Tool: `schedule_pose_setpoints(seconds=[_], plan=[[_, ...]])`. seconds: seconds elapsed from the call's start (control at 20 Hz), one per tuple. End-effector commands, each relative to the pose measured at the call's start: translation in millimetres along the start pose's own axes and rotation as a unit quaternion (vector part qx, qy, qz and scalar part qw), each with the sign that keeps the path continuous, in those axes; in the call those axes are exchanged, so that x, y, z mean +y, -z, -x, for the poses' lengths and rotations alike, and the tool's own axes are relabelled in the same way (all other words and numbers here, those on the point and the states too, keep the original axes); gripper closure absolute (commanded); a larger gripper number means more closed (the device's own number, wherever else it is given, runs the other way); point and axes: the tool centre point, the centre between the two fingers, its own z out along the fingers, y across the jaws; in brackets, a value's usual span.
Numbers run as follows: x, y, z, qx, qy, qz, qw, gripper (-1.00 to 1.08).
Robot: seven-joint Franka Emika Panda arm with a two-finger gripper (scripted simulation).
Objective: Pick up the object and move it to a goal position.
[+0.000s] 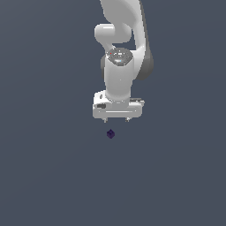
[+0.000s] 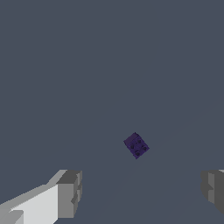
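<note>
The object is a tiny dark purple cube lying on the flat grey surface, just below the white arm's hand in the exterior view. In the wrist view the object sits turned at an angle, apart from both fingers. My gripper hangs above the cube, open, with nothing between its short fingertips. The wrist view shows the gripper spread wide, one grey finger pad on one side and the other at the frame's edge. The cube touches neither pad.
The white arm rises behind the hand and fills the upper middle of the exterior view. Everything else in both views is a uniform dark grey surface. No goal marker shows.
</note>
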Motion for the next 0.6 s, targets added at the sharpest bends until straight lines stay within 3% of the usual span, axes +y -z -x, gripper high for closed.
schedule_pose_setpoints(seconds=[0.0,0.55], plan=[[0,0,0,0.0,0.0,0.0,1.0,-0.92],[-1,15,-6,0.002,0.014,0.007,0.9999,-0.92]])
